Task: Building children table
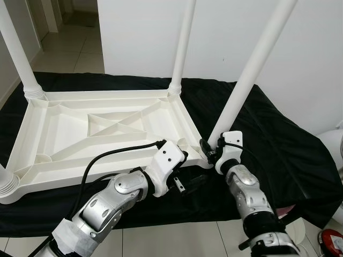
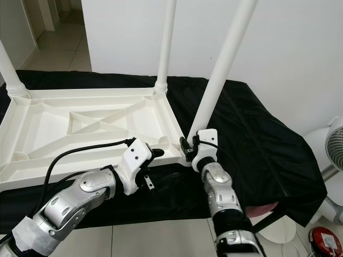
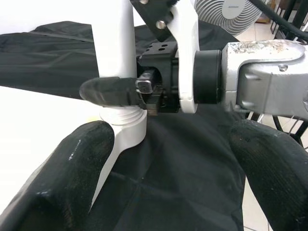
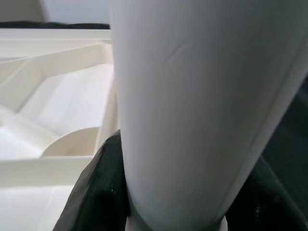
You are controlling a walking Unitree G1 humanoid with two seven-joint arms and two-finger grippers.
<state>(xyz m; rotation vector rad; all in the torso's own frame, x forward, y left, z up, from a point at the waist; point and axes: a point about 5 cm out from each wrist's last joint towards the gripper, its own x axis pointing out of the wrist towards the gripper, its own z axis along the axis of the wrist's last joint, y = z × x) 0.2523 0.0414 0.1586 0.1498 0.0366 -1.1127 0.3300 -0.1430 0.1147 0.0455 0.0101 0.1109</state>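
The white tabletop (image 1: 102, 134) is seen lying upside down on the black cloth (image 1: 278, 144), ribs up, with legs standing at its corners. The near-right leg (image 1: 252, 69) is gripped low down by the right gripper (image 1: 210, 151), just above the corner socket; in the right wrist view the leg is pressed between the two black fingers (image 4: 101, 187), so it is held firmly. The leg's long axis runs up and away from the gripper, leaning slightly to the right, and any further seating is judged to follow that line down into the socket. The left gripper (image 1: 187, 184) is held spread and empty just beside the same corner, over the cloth. Whether the leg is fully seated can hardly be told, as the joint is partly hidden.
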